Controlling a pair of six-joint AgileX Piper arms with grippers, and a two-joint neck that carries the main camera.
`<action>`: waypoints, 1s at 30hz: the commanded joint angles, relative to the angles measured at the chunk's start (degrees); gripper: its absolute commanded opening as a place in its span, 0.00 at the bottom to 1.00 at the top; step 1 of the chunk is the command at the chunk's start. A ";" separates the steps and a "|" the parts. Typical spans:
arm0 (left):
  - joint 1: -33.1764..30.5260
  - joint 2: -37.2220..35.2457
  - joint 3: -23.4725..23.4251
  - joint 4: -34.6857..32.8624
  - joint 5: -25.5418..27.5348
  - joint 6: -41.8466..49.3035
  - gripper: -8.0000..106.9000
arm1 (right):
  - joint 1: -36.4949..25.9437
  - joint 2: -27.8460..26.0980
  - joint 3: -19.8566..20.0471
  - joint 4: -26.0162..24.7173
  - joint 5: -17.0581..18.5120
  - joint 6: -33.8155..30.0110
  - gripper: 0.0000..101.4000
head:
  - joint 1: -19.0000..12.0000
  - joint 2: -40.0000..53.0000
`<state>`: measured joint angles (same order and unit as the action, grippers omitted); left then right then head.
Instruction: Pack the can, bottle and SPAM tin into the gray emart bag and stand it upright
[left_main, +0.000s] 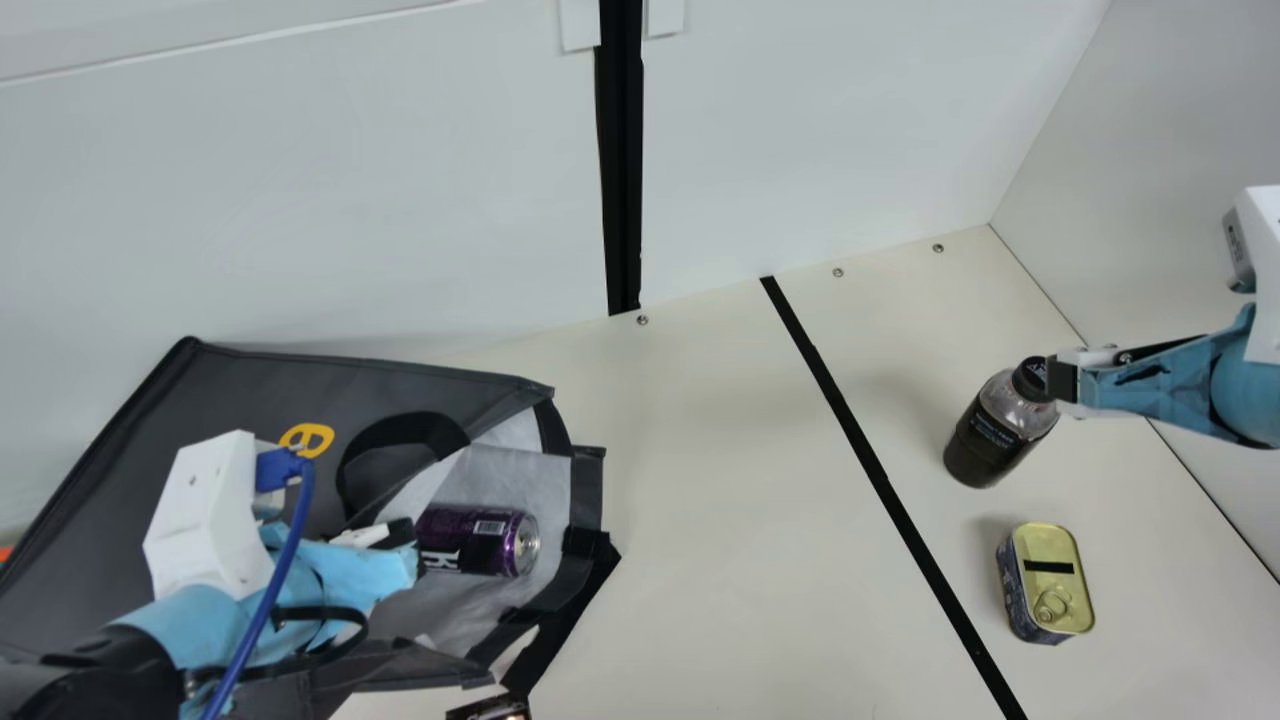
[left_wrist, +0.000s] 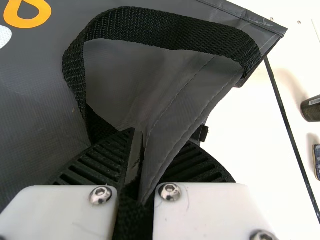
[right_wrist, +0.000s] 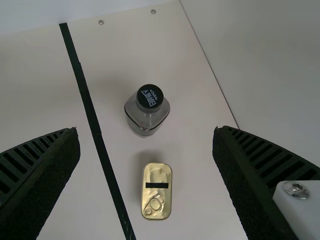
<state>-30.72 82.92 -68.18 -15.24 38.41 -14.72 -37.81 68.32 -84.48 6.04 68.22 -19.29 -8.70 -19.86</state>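
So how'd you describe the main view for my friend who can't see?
A purple can lies in a gray bag's open mouth, by the left gripper; across a black stripe, a bottle and a tin stand near the right gripper.

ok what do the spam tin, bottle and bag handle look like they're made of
SPAM tin: metal, shiny gold lid with ring pull. Bottle: probably glossy clear plastic, possibly glass; see-through shoulder. Bag handle: likely synthetic webbing, matte black, its weave showing.

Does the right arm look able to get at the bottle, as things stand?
Probably yes: its open tool hangs close to the upright bottle, and the tin leaves the way free.
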 joint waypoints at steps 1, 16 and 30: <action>0.00 0.00 0.00 0.00 0.00 0.00 0.00 | -0.76 0.55 0.11 1.01 -0.29 -0.79 0.94 | -1.30 -0.14; 0.00 0.00 0.00 0.00 0.00 0.00 0.00 | -3.57 5.84 1.72 5.49 -1.92 -3.59 0.94 | -1.30 -0.14; 0.00 0.00 0.00 0.00 0.00 0.00 0.00 | -3.94 11.26 1.16 7.06 -2.43 -4.11 0.94 | -1.30 -0.14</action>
<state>-30.72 82.92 -68.18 -15.24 38.41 -14.72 -41.77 79.36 -83.33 12.89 65.75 -23.41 -8.70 -19.95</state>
